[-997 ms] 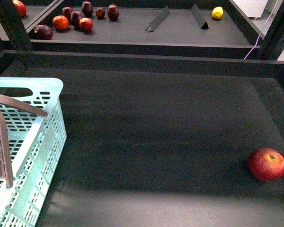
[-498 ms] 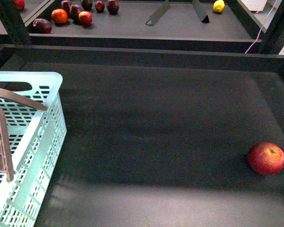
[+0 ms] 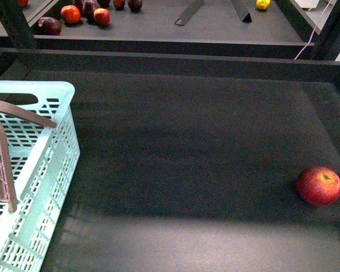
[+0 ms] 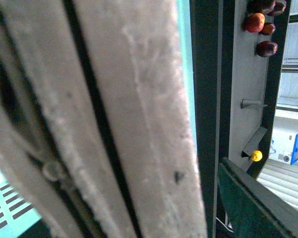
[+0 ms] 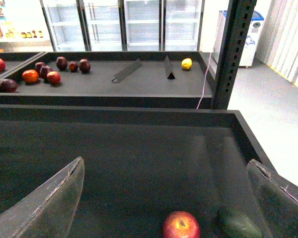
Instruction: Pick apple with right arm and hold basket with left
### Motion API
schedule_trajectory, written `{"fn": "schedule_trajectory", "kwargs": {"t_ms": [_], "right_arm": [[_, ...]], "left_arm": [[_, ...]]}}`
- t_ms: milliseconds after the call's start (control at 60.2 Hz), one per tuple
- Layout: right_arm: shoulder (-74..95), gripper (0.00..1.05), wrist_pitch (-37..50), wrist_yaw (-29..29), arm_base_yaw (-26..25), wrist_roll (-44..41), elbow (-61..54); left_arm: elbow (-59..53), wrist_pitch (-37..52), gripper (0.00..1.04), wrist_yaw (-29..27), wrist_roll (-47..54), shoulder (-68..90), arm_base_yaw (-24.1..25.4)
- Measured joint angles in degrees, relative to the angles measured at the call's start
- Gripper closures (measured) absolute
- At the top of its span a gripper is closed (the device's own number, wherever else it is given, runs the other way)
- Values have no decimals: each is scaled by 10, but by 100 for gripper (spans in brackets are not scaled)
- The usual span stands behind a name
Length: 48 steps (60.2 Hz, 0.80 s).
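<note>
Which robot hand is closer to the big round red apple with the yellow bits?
The right. Its open right gripper hangs still well back from the round red apple. The left gripper is beside the pale mint-blue plastic basket, far across the dark tray from it.

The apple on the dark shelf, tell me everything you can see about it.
The apple is round and red with faint yellowish streaks and a yellow patch around its stem dimple. Its skin looks smooth and whole. It sits stem side up on the dark shelf floor, near the right wall and far from the basket. Nothing but the floor touches it. In the right wrist view a dark green thing lies close beside it, apart.
</note>
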Motion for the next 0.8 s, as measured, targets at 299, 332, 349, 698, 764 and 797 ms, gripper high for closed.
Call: {"fn": "schedule_trajectory", "kwargs": {"t_ms": [299,332,349,698,764,797], "right_arm": [[0,9,0,0,0,0,0],[0,9,0,0,0,0,0],[0,9,0,0,0,0,0],[0,9,0,0,0,0,0],[0,9,0,0,0,0,0],[0,9,0,0,0,0,0]], "left_arm": [[2,-5,89,7,-14,-2,-1],[2,-9,89,7,-14,-4,-3],[2,-11,89,7,-13,-8,-4],[62,-110,89,10,8,-116,-103],[84,-127,89,4,14,-126,-139],[95,-136,89,0,16,-129,-160]]}}
